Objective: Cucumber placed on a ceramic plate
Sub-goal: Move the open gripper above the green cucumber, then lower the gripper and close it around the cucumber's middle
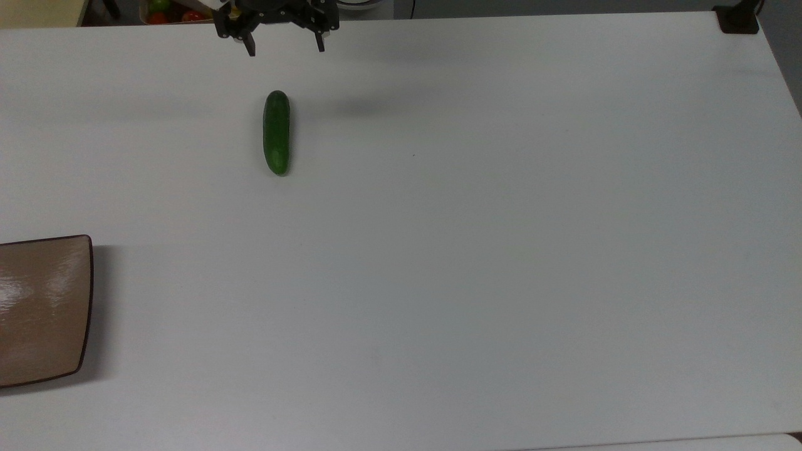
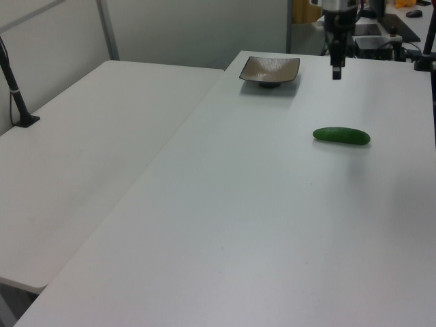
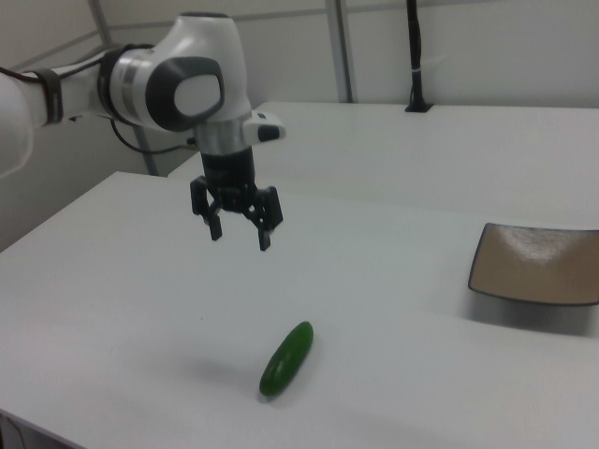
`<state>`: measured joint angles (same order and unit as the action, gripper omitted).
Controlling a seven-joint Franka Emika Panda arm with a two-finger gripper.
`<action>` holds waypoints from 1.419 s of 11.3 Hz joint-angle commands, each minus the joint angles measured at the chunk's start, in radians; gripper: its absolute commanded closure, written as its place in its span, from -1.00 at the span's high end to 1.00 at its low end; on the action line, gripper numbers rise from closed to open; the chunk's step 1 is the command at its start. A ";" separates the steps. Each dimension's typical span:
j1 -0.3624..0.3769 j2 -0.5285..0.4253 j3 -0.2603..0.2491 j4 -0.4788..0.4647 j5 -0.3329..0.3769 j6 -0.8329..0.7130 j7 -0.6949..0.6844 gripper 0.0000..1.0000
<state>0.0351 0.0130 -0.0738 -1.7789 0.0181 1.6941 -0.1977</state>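
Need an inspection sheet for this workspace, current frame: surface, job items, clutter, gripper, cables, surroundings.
Surface: white table, bare apart from the job's things; a second white table adjoins it.
Job's things: cucumber lies flat on the table, untouched; plate holds nothing and sits apart from the cucumber, at the top view's left edge.
Clutter: nothing seen on the work table.
Gripper: gripper open, fingers pointing down, in the air above the table, short of the cucumber.
Cables: dark cable along the arm; a black post with a cable on the second table.
Surroundings: bin of red and green produce beyond the table's far edge; desks with equipment behind.
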 commanded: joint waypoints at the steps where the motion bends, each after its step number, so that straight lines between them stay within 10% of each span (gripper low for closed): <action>1: -0.034 -0.007 -0.004 -0.077 -0.012 0.018 -0.118 0.99; 16: -0.084 0.079 -0.009 -0.465 -0.061 0.650 -0.157 1.00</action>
<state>-0.0490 0.0887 -0.0815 -2.1978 -0.0264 2.2691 -0.3452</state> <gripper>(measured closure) 0.000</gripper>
